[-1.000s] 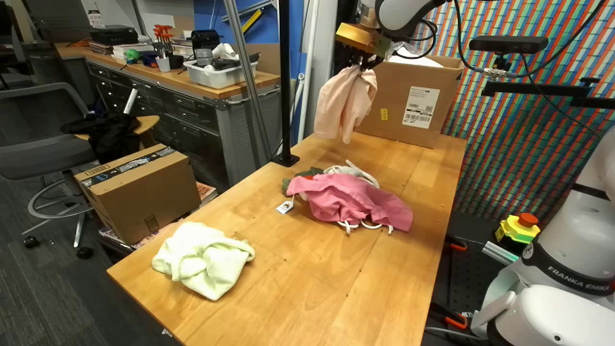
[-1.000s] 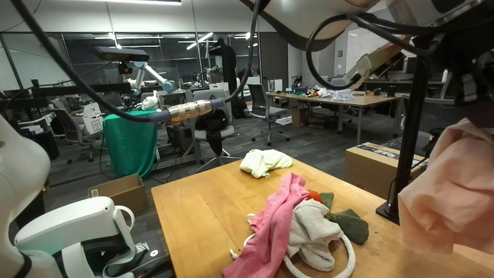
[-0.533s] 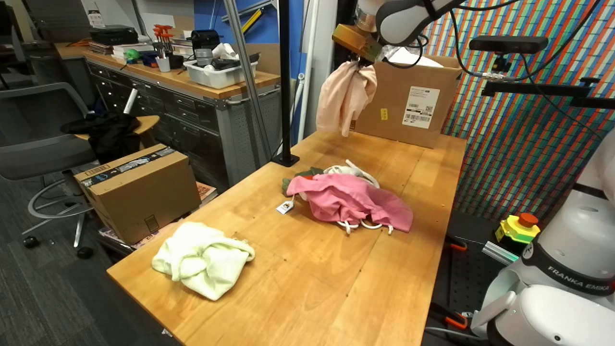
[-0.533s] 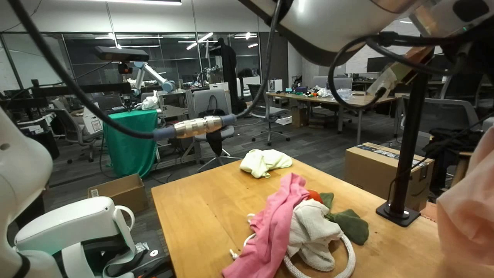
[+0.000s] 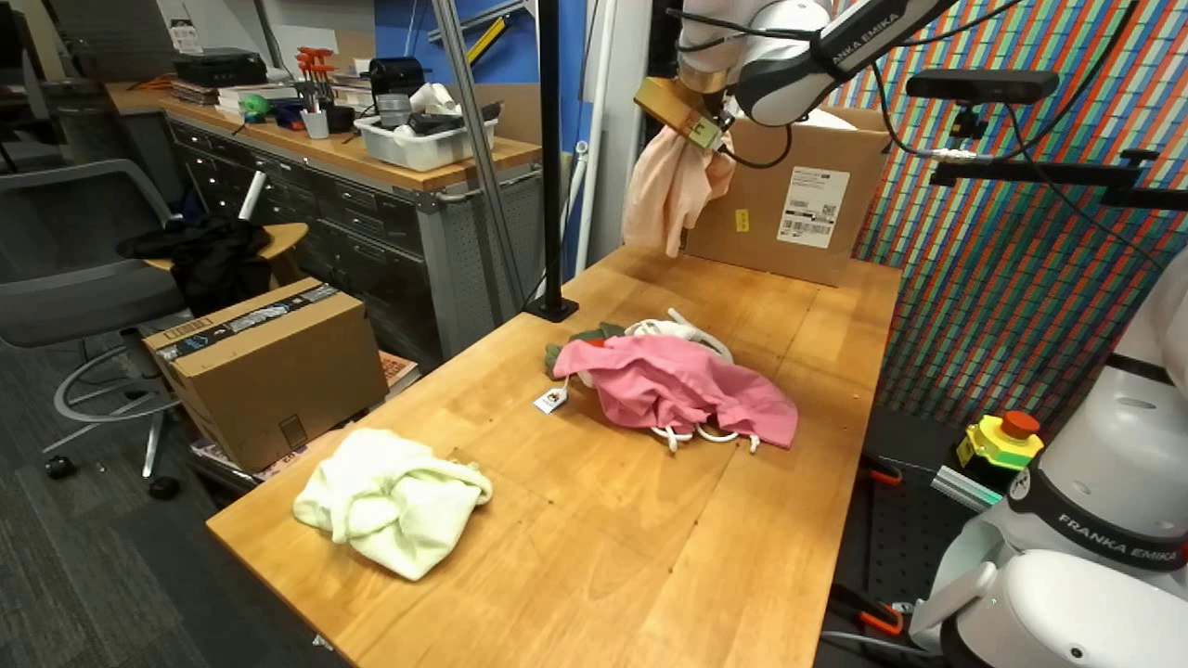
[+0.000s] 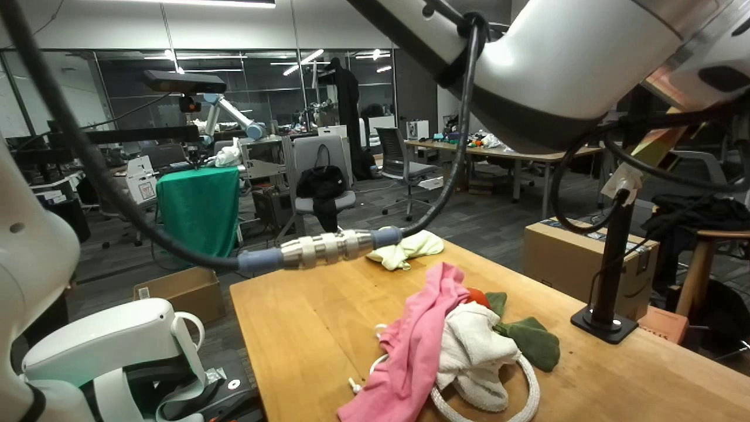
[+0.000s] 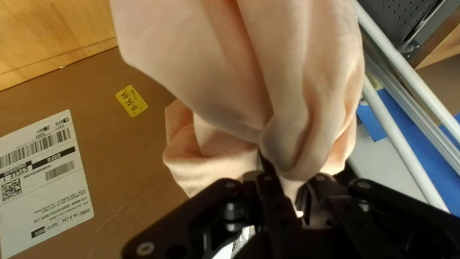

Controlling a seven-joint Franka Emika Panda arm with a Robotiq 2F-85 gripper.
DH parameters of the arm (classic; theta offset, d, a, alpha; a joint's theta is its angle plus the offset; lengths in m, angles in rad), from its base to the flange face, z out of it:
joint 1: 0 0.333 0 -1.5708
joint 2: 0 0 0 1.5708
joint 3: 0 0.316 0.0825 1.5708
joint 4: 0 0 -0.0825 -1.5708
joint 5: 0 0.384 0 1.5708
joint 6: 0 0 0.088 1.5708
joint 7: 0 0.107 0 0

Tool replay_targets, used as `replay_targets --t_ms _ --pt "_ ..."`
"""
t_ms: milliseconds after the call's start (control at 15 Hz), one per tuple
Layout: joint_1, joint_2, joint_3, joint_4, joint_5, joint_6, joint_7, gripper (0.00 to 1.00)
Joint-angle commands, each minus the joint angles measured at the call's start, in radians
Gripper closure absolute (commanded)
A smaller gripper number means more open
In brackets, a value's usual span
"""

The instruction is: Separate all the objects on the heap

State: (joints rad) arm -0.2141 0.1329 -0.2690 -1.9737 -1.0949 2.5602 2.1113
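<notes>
A peach-coloured, loosely folded cloth (image 7: 230, 72) is held pinched in the black, jointed gripper (image 7: 284, 180), hung in the air near a tall brown cardboard box (image 5: 766, 199) at one end of a pale-brown wooden table (image 5: 594, 557); the grip itself is buried among folds in the wrist view. In an exterior view the gripper is mostly masked by a gold-coloured block (image 5: 680, 109) mounted on the white robot arm (image 5: 778, 97). On the table, a bright pink cloth (image 6: 416, 351) is laid over part of an off-white, towel-textured cloth (image 6: 477, 351) with a thick white rope loop (image 6: 532, 381), and is cut off by the lower edge of an exterior view. Dark green, leaf-shaped fabric (image 6: 533, 343) is seen beside the off-white cloth; a rounded red piece (image 6: 477, 297) is mostly hidden there and may be joined to the green. A pale green, bunched cloth (image 5: 394, 506) is set well apart near the table's corner, partly blocked in an exterior view by a silver metal cable connector (image 6: 328, 249). A black upright post (image 5: 550, 167) is fixed at the table's edge; beyond are seen a multicoloured striped wall (image 5: 974, 297) and a black-drawered workbench (image 5: 371, 264).
</notes>
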Motion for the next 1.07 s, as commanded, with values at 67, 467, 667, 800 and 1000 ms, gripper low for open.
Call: replay_targets --t_ms 67,467,667,800,1000 --pt "0.003 0.003 0.007 0.008 -0.039 -0.038 -0.010 0.49" --pt "0.000 -0.063 0.054 -0.133 0.174 0.092 -0.348 0.02" --pt "0.001 -0.126 0.093 -0.243 0.319 0.125 -0.539 0.00" --pt "0.006 -0.176 0.116 -0.324 0.424 0.142 -0.677 0.00" --pt "0.047 -0.254 0.127 -0.439 0.603 0.130 -0.899 0.00"
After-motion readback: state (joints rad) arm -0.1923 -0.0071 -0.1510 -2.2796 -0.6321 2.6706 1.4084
